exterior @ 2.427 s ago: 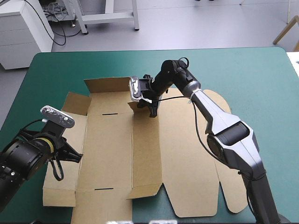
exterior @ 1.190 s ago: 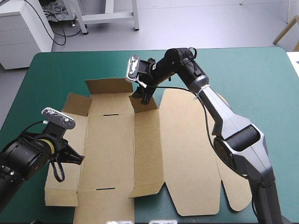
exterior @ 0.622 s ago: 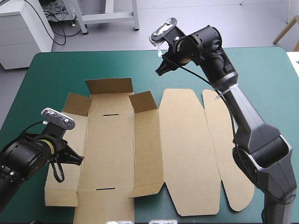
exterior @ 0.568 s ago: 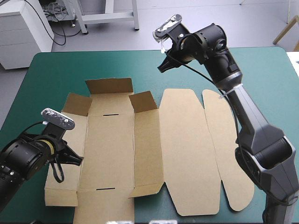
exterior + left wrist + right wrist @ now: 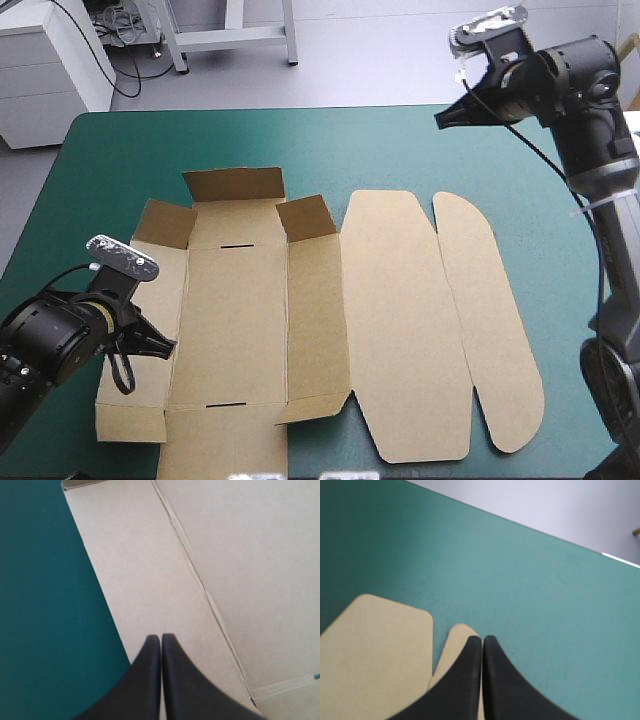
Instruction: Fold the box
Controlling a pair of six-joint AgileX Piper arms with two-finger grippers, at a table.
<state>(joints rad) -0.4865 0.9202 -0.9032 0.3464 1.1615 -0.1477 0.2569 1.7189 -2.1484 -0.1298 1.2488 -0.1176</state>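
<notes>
The brown box [image 5: 250, 330] is laid mostly flat left of centre on the teal-green cover [image 5: 400, 140], far flaps tipped up, its left panel sat under the left gripper [image 5: 163, 346], pinched together and empty, while the right gripper [image 5: 441, 120], likewise, is held well off over the far-right corner.

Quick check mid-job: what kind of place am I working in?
Likely a robotics lab bench: a teal-green covered table, a cut brown box lying on it, and the left gripper and right gripper above it.
</notes>
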